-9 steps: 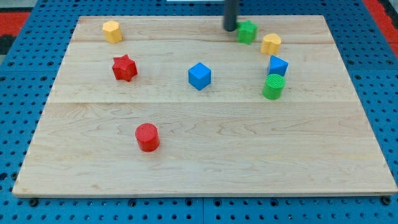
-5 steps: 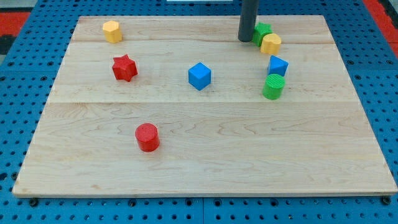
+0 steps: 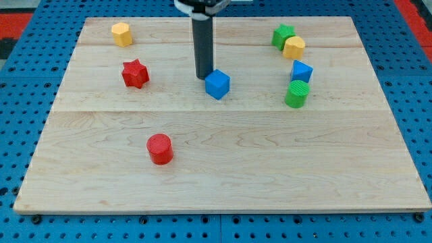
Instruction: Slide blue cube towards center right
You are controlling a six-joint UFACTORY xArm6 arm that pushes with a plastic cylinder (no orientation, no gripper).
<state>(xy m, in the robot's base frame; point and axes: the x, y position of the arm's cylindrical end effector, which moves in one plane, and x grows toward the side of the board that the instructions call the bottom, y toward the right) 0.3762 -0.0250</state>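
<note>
The blue cube [image 3: 217, 84] sits on the wooden board [image 3: 223, 169], a little above its middle. My tip [image 3: 203, 75] stands at the cube's upper left corner, touching it or nearly so. The dark rod rises straight up from there to the view's top.
A second blue block [image 3: 301, 71] and a green cylinder [image 3: 296, 94] stand at the right, with a yellow block [image 3: 294, 48] and a green block [image 3: 283, 35] above them. A red star [image 3: 135, 73], a yellow block [image 3: 121, 34] and a red cylinder [image 3: 160, 148] are on the left.
My tip pushed the green block right against the yellow block, then moved left and down to the blue cube's upper left. The blue cube has hardly shifted.
</note>
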